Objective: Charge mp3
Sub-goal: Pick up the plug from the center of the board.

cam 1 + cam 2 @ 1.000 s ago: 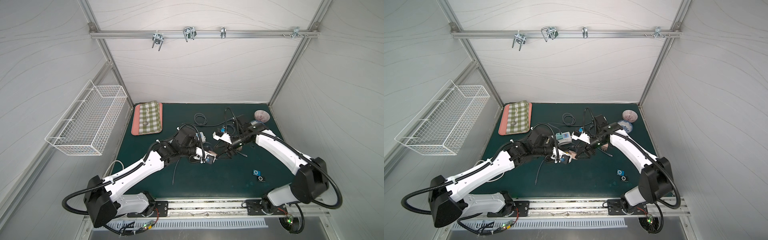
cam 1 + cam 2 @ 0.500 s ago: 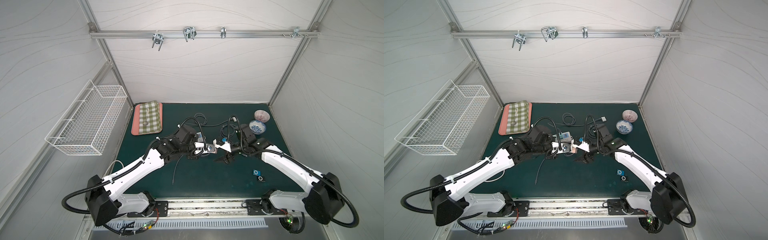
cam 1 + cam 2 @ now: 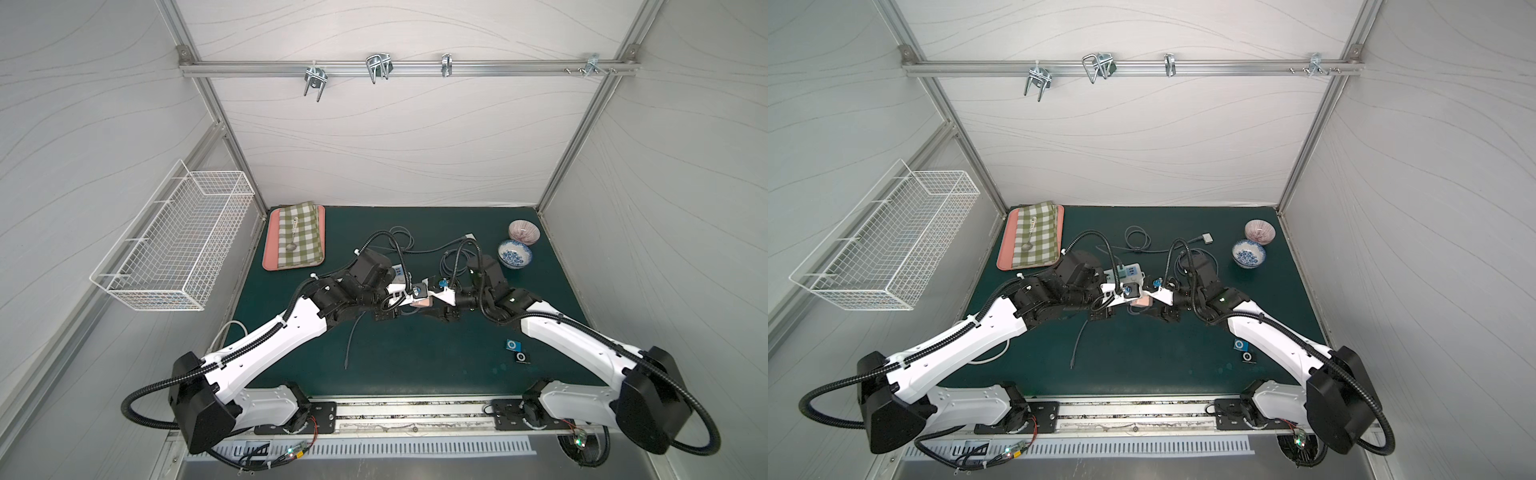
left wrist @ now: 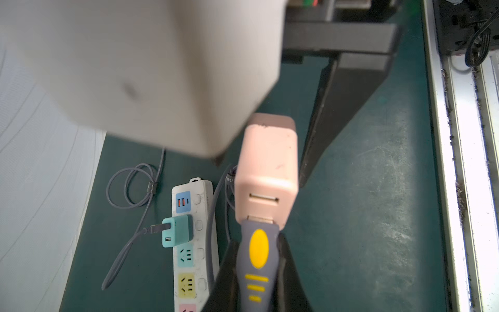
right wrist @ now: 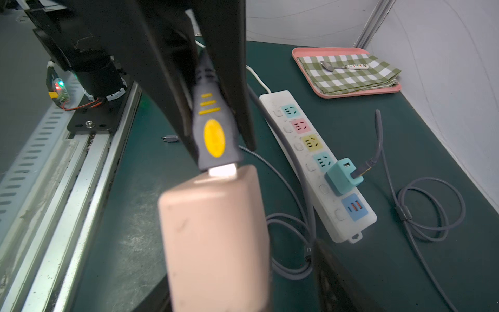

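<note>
Scene: two robot arms meet nose to nose in mid-air, just on the rail side of the power strip (image 5: 310,143).
Left claw: the left gripper (image 4: 257,244) is clamped tight on a grey-and-yellow plug (image 4: 258,270). The plug's metal tip sits in the mouth of the lower port of a pink charger block (image 4: 266,167), with some metal showing.
Right claw: the right gripper (image 5: 237,270) straddles the block with its jaws partly apart. A gap shows on one side, so it has no firm hold that I can see.
Players: a blue mp3 player (image 3: 513,344) and a black mp3 player (image 3: 522,357) lie side by side on the green mat (image 3: 415,365), well apart from the strip — untouched.
Doing it well: to my eye, the block needs a square grip first. Then plug and port should be kept in line and pushed straight — no twisting — before the block is carried to a free socket on the strip.
</note>
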Motion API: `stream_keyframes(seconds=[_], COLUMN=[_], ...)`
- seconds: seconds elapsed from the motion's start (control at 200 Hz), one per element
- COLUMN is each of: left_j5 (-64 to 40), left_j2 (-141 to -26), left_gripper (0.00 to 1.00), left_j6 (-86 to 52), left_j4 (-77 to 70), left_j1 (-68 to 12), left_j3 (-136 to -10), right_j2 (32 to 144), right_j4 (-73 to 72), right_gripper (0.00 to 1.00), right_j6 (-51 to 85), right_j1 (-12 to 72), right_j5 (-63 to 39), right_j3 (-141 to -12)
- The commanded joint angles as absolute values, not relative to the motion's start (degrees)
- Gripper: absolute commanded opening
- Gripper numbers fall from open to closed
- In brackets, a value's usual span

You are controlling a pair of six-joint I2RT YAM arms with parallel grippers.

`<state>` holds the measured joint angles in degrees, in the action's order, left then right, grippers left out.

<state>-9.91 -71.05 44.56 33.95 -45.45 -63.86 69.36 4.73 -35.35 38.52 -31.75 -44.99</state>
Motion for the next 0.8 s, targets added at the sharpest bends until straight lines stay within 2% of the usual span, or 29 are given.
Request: stream_keyframes(seconds=[0.0, 0.22, 0.295, 0.455, 0.5, 0.57, 0.79], left_j5=[-10.8, -12.0, -12.7, -15.2, -16.1, -17.1, -20.0], left_j2=[-69.4, -69.2, -69.0, -67.9, -67.1, -66.5, -67.0], left_gripper=[0.03, 0.04, 0.07, 0.42, 0.48, 0.52, 0.52], left_j6=[43.6, 42.4, 42.0, 41.0, 40.6, 40.0, 38.5], left_j4=[33.5, 32.8, 32.7, 31.5, 30.2, 29.0, 27.3], left_j1=[-45.4, -44.7, -44.7, -44.6, -44.6, -44.3, -43.9], left_j3=[-65.9, -66.0, -66.0, -64.8, -63.7, -62.9, -62.7], right_j2=[67.3, 66.3, 66.3, 66.1, 66.0, 66.1, 66.4], right_j4=[1.1, -1.4, -0.9, -2.5, -3.1, -4.1, -4.7], right_gripper=[0.57, 0.31, 0.23, 0.19, 0.18, 0.17, 0.17], right_j6=[-34.7, -34.3, -34.5, -33.2, -32.9, -32.3, -32.2], right_j1=[38.6, 38.7, 38.7, 38.8, 38.9, 39.0, 40.3], right_j5=[-32.8, -37.2, -37.5, -38.0, -38.4, -38.8, -39.4], right_j3=[-44.3, -42.7, -43.0, -42.4, -42.2, -42.0, -42.6])
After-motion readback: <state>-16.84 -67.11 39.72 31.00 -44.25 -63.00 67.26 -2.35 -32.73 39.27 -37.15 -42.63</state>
